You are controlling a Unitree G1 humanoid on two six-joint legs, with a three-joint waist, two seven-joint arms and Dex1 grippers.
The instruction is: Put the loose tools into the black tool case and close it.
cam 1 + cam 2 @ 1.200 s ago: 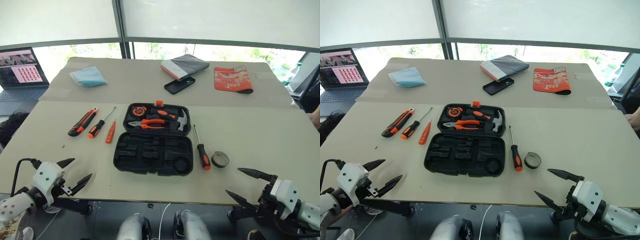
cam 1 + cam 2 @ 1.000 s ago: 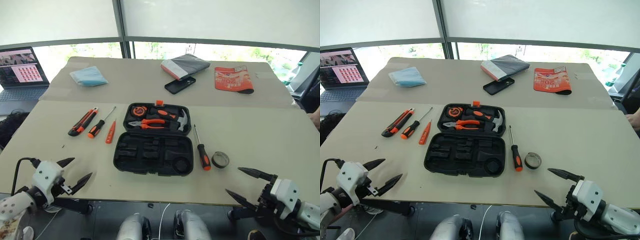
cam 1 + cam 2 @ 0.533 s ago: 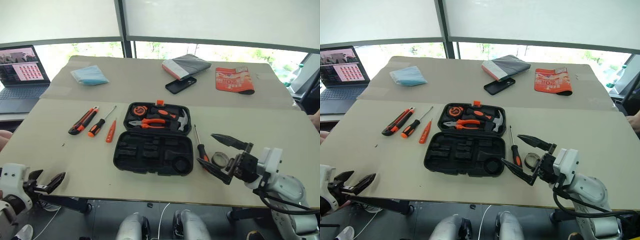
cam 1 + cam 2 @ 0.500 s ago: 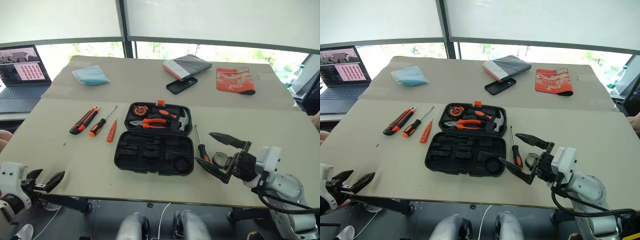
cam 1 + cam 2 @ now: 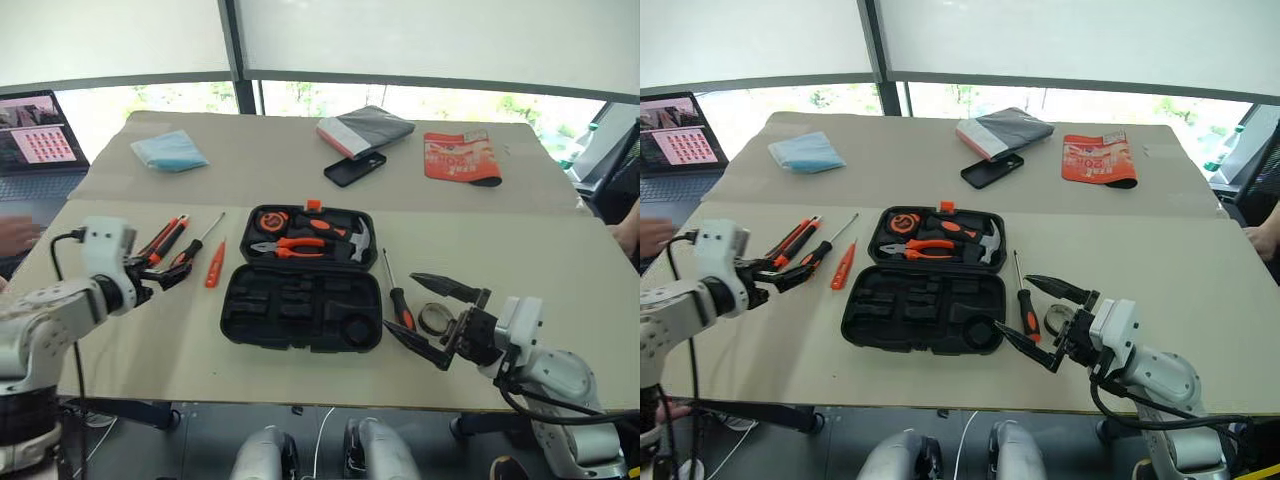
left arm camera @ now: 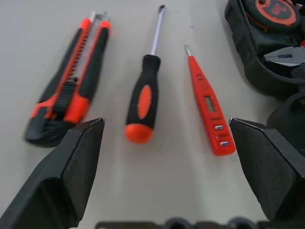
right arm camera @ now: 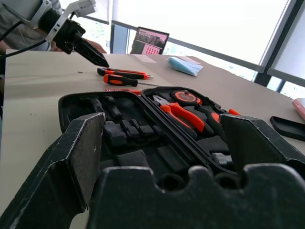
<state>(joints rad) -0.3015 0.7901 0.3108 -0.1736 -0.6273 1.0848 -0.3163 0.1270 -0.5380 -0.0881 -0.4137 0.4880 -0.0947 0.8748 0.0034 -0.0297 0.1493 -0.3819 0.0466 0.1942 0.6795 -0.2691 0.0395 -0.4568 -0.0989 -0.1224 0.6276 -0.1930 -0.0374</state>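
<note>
Meanwhile, black tool case point(image 5: 303, 290) lies open at centre of table point(image 5: 520, 255), pliers point(image 5: 290, 246) and hammer point(image 5: 357, 240) seated in far half, near half's slots bare. Left gripper point(image 5: 166, 268), jaws apart, hovers just short of utility knife point(image 6: 66, 90), black-handled screwdriver point(image 6: 144, 95) and slim orange screwdriver point(image 6: 208, 104) left of case. Right gripper point(image 5: 432, 318), jaws wide and holding nothing, hangs beside long screwdriver point(image 5: 395, 291) and tape roll point(image 5: 434, 318) right of case.

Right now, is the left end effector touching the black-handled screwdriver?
Apart. In the left wrist view the screwdriver lies on the table between the open fingers of the left end effector, clear of both.
</note>
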